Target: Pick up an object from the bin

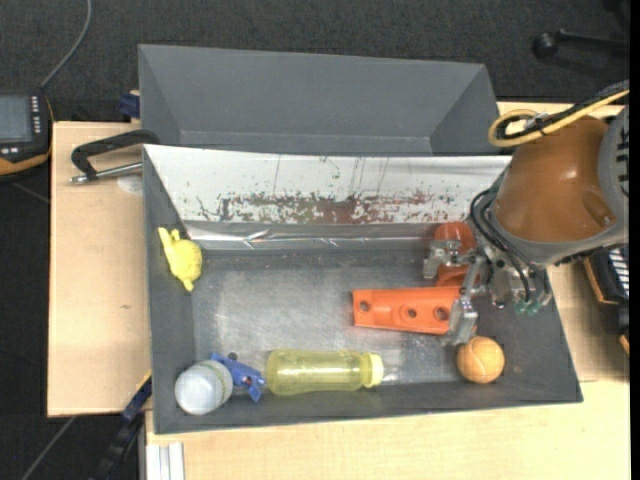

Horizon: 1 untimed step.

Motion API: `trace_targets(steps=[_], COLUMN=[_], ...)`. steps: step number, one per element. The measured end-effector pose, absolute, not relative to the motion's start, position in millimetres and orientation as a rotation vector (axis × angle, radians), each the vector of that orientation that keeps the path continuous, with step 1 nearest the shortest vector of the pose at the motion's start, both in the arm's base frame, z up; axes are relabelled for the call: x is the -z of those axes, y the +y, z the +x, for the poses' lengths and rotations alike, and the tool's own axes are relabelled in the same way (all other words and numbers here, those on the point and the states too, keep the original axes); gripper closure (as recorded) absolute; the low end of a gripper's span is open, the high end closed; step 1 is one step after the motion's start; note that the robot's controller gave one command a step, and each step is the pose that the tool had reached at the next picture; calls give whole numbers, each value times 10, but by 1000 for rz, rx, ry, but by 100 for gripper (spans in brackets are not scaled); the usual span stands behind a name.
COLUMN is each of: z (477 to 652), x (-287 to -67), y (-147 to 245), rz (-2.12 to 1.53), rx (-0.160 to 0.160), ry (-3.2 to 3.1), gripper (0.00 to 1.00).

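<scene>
Gripper (463, 300) low at the right of the bin (300, 173), over the right end of a flat orange bracket (403, 310) with a row of holes, which lies on the floor right of centre. Whether the gripper is spread or closed cannot be told, and no thing is seen held. Likely hazards: the bracket lies flush on the floor and offers only its thin edge, so a hold taken at one end may let it tilt and slip. The orange ball (480, 359), just beside, may be nudged and roll. The bracket's right end is covered by the gripper. A red-orange piece (449, 236) behind it is half hidden and its kind unclear.
</scene>
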State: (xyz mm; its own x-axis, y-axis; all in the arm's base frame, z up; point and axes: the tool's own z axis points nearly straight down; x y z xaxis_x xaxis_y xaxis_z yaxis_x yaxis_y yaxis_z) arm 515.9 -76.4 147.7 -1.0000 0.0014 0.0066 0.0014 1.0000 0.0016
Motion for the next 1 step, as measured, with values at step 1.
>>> trace_targets(steps=[1], z=[5179], x=[-1520], y=[-762], rz=[0], rx=[1], ry=[-3144], gripper=[0])
